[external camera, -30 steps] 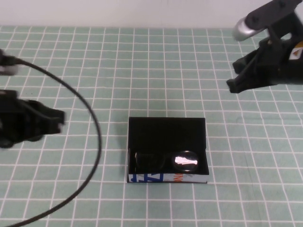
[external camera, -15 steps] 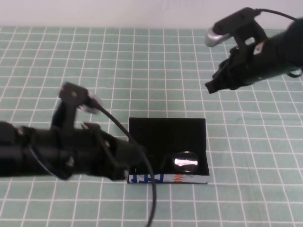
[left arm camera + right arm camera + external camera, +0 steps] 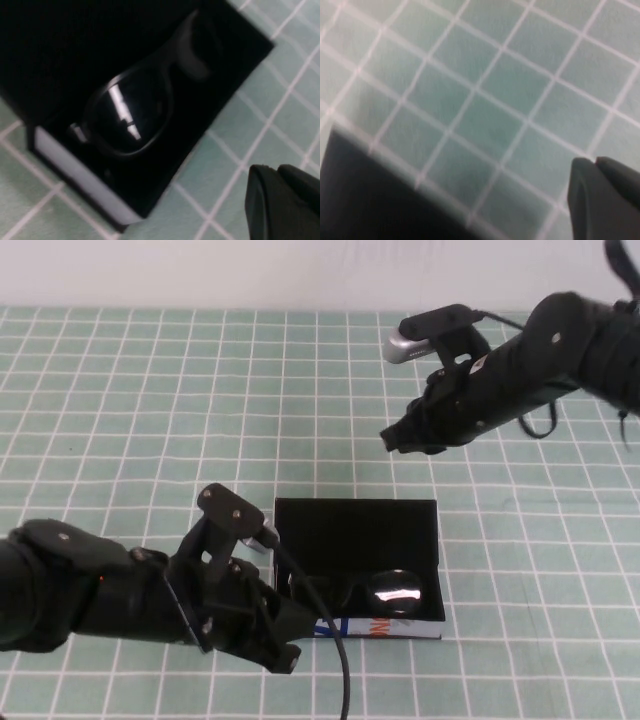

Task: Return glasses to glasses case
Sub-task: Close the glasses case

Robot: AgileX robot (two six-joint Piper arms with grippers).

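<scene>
Left gripper (image 3: 283, 655): sitting lower left of centre, pressed together, empty, at the glasses case (image 3: 356, 525) front corner.
Right gripper (image 3: 392, 441): hovering upper right, apparently pressed together.
Glasses (image 3: 372, 587): lying inside the case.
Risk: left gripper knocking the open case.
Print: blue and orange, unreadable.

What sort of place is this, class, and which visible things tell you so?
Probably a robot test bench: a green grid mat covers the table, the left gripper and right gripper hover near the glasses case, which holds the glasses.
</scene>
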